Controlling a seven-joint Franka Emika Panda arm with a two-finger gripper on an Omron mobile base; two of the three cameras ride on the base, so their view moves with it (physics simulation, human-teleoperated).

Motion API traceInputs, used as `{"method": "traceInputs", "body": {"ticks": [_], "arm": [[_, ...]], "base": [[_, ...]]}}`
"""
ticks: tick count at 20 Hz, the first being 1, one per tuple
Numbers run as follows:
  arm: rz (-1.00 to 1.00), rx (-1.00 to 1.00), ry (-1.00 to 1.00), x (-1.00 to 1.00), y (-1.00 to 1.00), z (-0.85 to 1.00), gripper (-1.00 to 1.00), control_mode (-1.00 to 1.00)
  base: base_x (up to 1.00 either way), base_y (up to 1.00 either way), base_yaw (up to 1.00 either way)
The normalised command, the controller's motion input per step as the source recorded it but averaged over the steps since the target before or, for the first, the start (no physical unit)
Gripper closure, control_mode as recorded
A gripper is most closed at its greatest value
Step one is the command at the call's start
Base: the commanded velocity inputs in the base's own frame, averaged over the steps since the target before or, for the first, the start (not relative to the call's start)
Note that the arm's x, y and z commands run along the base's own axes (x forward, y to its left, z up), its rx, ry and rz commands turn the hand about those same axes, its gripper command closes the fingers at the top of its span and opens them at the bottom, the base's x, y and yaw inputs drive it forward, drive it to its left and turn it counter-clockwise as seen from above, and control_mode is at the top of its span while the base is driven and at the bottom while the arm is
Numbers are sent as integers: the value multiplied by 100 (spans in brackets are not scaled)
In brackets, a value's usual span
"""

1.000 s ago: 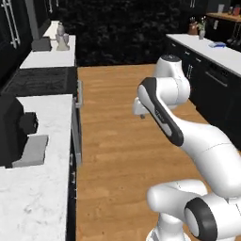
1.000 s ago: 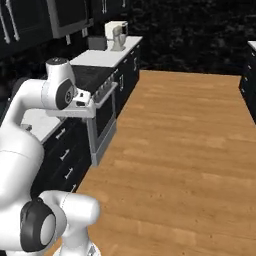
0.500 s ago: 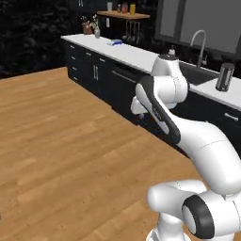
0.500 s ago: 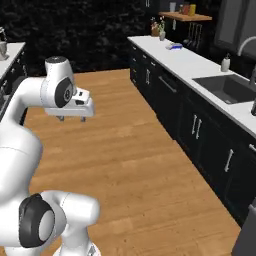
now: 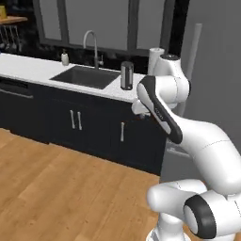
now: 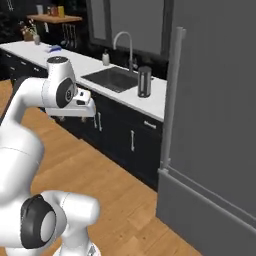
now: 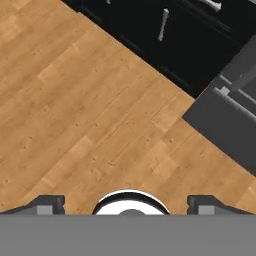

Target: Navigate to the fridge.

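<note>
Matte grey fills the 3 o'clock side of the right base view, where the fridge (image 6: pixel 220 100) stands far taller than the counter; its long vertical bar handle (image 6: pixel 171 95) runs down its left edge, and a horizontal bar (image 6: pixel 210 192) crosses the lower drawer toward 5 o'clock. In the left base view the fridge (image 5: pixel 216 61) sits at 2 o'clock, partly behind the arm. Just beside it, at 9 o'clock of the fridge, the white counter (image 6: pixel 75 62) carries a dark sink (image 6: pixel 110 79) with a curved faucet (image 6: pixel 125 45), a small soap bottle (image 6: pixel 106 58) and a dark cylinder (image 6: pixel 144 81) near the counter's end; navy cabinets (image 6: pixel 120 140) with small silver handles stand below. The gripper (image 6: pixel 75 118) hangs over the wooden floor (image 6: pixel 125 210), well apart from the fridge; in the hand view its 2 fingertips (image 7: pixel 47 204) rise far apart at 7 and 5 o'clock, holding nothing, with the floor below and the fridge's base (image 7: pixel 222 125) at 3 o'clock.
</note>
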Motion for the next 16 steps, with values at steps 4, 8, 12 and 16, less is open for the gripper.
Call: {"method": "traceInputs", "body": {"ticks": [4,8,12,16], "arm": [[0,0,0,0,0,0,-100,100],[0,0,0,0,0,0,-100,100],[0,0,0,0,0,0,-100,100],[0,0,0,0,0,0,-100,100]], "base": [[22,-28,-87],[11,-37,-92],[41,-19,-85],[99,0,-49]]}}
